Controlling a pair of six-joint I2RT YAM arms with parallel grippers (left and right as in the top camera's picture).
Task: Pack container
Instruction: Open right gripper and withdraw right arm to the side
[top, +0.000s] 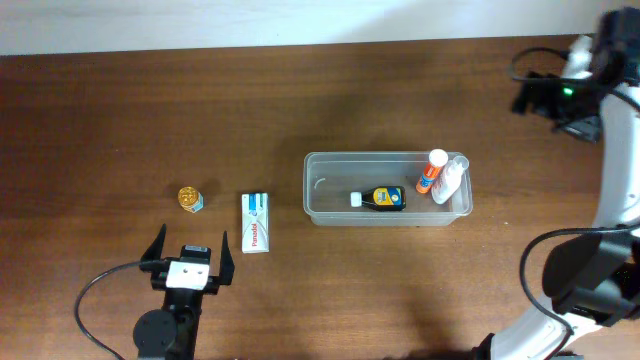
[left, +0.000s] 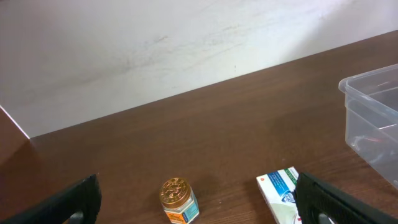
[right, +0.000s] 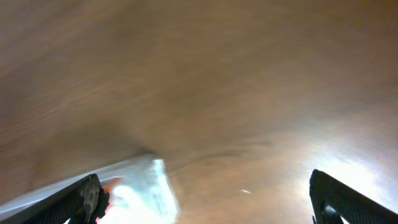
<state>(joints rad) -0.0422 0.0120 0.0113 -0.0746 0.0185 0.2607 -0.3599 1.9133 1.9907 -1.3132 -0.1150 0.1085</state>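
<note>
The clear plastic container (top: 312, 190) stands right of the table's middle. In it a dark bottle with a yellow label (top: 383, 198) lies flat, and an orange-and-white bottle (top: 431, 172) and a clear bottle (top: 451, 181) lean at its right end. A white box (top: 256, 221) and a small gold-lidded jar (top: 190, 199) stand to its left. My left gripper (top: 188, 258) is open and empty just in front of them. The left wrist view shows the jar (left: 179, 199), the box (left: 281, 190) and a container corner (left: 367, 87) beyond the gripper's open fingers (left: 200, 210). My right gripper (top: 530, 96) is open and empty, high at the far right; its blurred view (right: 205, 199) shows the container's corner (right: 146, 186).
The table is dark brown wood (top: 120, 120) with a pale wall along its far edge (top: 300, 20). The right arm's base and cable (top: 585, 275) are at the front right, and the left arm's cable (top: 95, 300) loops at the front left.
</note>
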